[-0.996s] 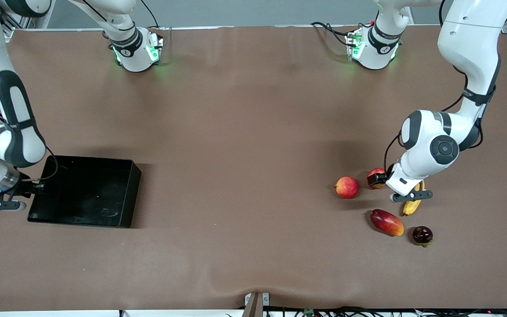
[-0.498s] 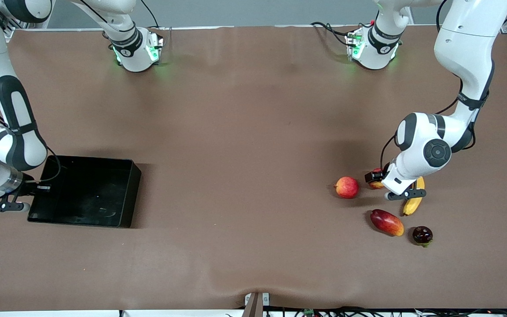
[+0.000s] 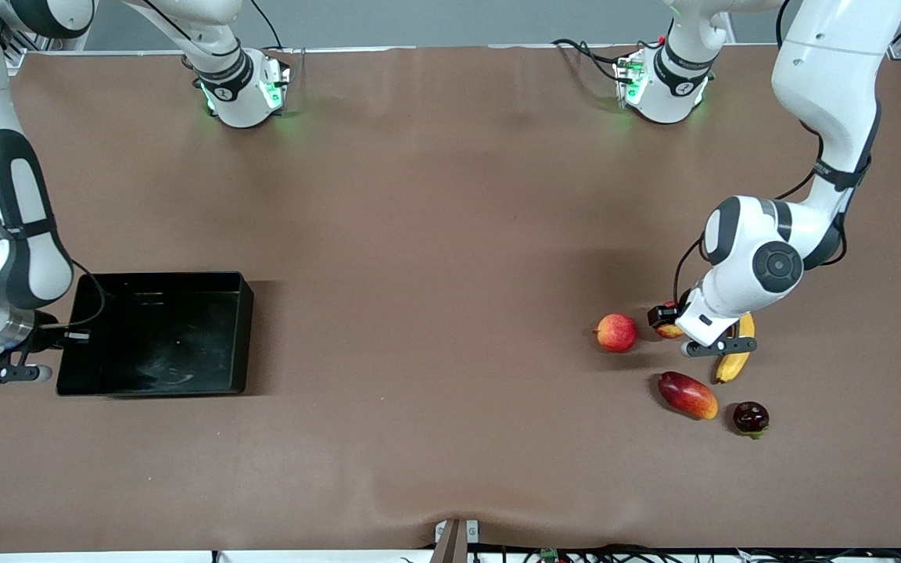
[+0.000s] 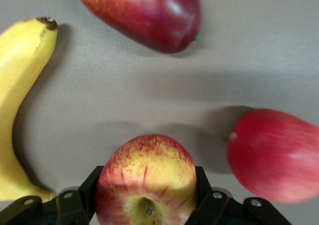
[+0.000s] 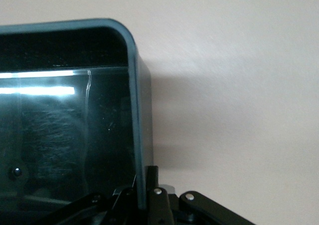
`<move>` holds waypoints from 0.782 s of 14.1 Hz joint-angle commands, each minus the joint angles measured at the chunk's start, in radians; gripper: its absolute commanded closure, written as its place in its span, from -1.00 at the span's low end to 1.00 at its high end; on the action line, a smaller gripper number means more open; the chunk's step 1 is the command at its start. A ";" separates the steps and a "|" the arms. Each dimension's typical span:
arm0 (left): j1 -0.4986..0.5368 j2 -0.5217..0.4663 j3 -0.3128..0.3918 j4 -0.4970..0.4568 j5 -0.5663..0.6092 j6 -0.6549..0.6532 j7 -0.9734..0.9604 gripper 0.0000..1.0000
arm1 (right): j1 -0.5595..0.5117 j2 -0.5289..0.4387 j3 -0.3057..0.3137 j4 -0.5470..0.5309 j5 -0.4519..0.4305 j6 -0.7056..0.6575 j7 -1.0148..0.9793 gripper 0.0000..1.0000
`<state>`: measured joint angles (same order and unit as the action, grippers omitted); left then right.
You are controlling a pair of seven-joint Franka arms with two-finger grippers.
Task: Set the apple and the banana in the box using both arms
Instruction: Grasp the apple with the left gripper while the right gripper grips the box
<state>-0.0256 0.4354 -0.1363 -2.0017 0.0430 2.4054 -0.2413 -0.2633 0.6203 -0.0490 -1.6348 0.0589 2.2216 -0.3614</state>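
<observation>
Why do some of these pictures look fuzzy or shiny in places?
Left wrist view: the apple is crisp, while the pink-red fruit looks smeared. Right wrist view: white glare streaks cross the glossy box. Front view: soft shadows beside the box and fruits.

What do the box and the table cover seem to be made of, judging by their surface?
The box looks like glossy black plastic: bright light streaks reflect on its floor, with fine scuffs, and its wall is thin with a rounded corner. The table cover looks like a matte brown sheet, perhaps paper or vinyl; it shows soft ripples near the front camera's edge, and its exact material stays unclear.
</observation>
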 commanded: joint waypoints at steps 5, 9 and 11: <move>-0.001 -0.161 -0.088 0.026 -0.020 -0.195 -0.048 1.00 | 0.189 -0.097 0.004 0.036 0.031 -0.115 0.154 1.00; -0.001 -0.175 -0.160 0.125 -0.020 -0.356 -0.151 1.00 | 0.364 -0.119 0.003 0.023 0.134 -0.112 0.292 1.00; -0.001 -0.175 -0.201 0.164 -0.020 -0.403 -0.226 1.00 | 0.459 -0.119 0.003 0.021 0.134 -0.099 0.404 1.00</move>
<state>-0.0280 0.2642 -0.3045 -1.8820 0.0423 2.0605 -0.4133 0.1235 0.5325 -0.0364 -1.5885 0.1736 2.1157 -0.0426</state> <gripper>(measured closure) 0.251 0.969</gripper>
